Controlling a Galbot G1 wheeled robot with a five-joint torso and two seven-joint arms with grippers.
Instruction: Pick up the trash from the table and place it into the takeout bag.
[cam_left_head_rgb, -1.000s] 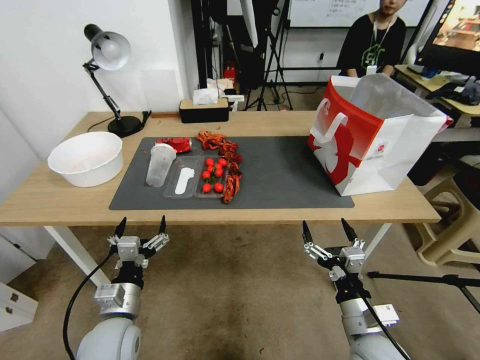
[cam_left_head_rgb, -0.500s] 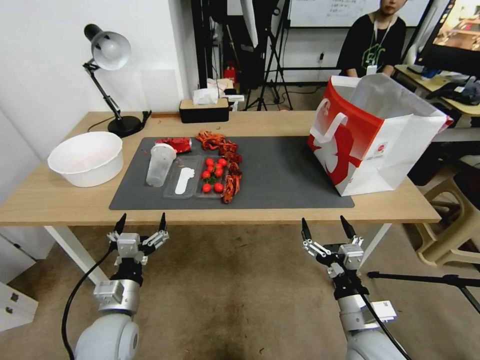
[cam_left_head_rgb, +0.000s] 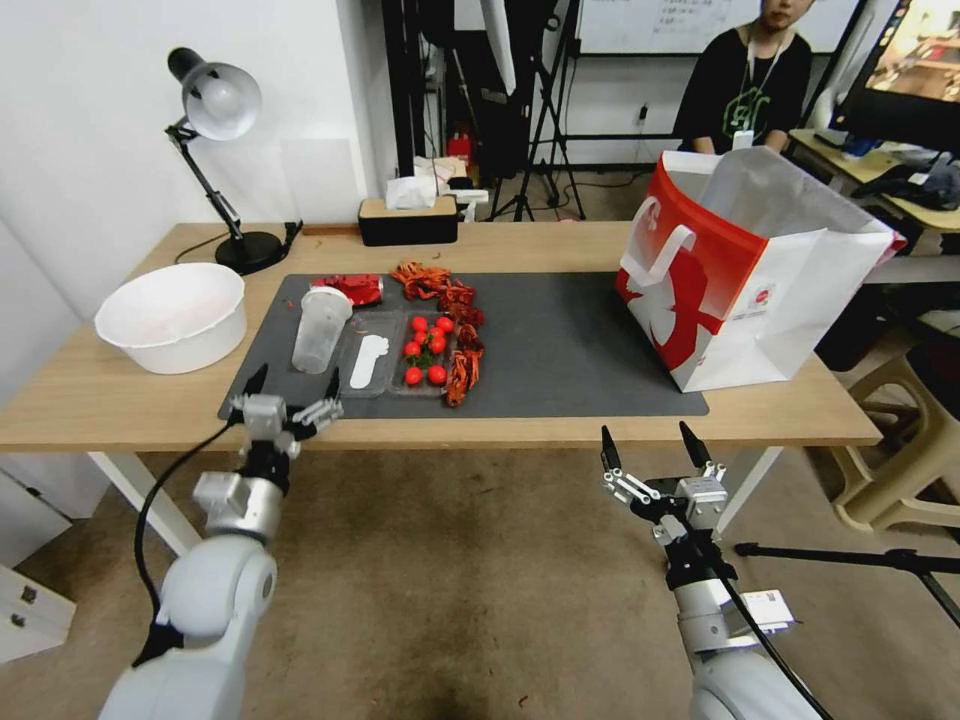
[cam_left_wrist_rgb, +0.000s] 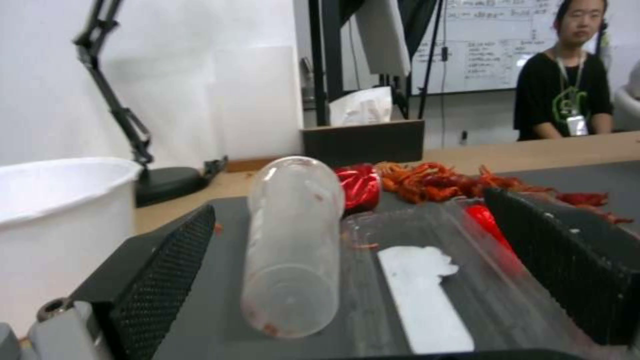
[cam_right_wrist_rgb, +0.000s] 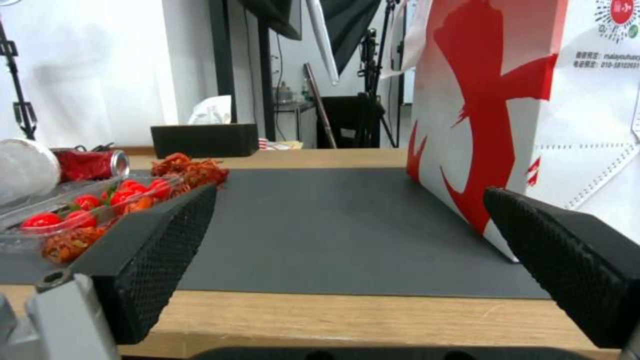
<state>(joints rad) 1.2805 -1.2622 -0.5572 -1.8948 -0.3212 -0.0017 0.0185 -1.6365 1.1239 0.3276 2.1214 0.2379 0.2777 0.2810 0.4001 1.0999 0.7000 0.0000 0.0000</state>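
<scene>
The clear plastic cup (cam_left_head_rgb: 320, 330) lies on its side at the left of the dark mat (cam_left_head_rgb: 570, 340), and the crushed red can (cam_left_head_rgb: 350, 288) lies just behind it. My left gripper (cam_left_head_rgb: 297, 377) is open at the table's front edge, just short of the cup (cam_left_wrist_rgb: 293, 240), which sits between its fingers (cam_left_wrist_rgb: 167, 270) in the left wrist view, with the can (cam_left_wrist_rgb: 359, 185) beyond. The red-and-white takeout bag (cam_left_head_rgb: 750, 270) stands open on the right of the table (cam_left_head_rgb: 560, 245). My right gripper (cam_left_head_rgb: 645, 437) is held open in front of the table's edge, facing the bag (cam_right_wrist_rgb: 520, 100).
A clear tray of red tomatoes (cam_left_head_rgb: 425, 350) and a clear tray holding a white piece (cam_left_head_rgb: 368, 362) lie beside the cup, with red shells (cam_left_head_rgb: 440, 285) around them. A white basin (cam_left_head_rgb: 172, 315), a desk lamp (cam_left_head_rgb: 215, 110) and a tissue box (cam_left_head_rgb: 408, 220) stand at left and back.
My left arm has risen and reached forward from in front of the table to over its front edge, close to the clear cup. The right gripper has risen slightly.
</scene>
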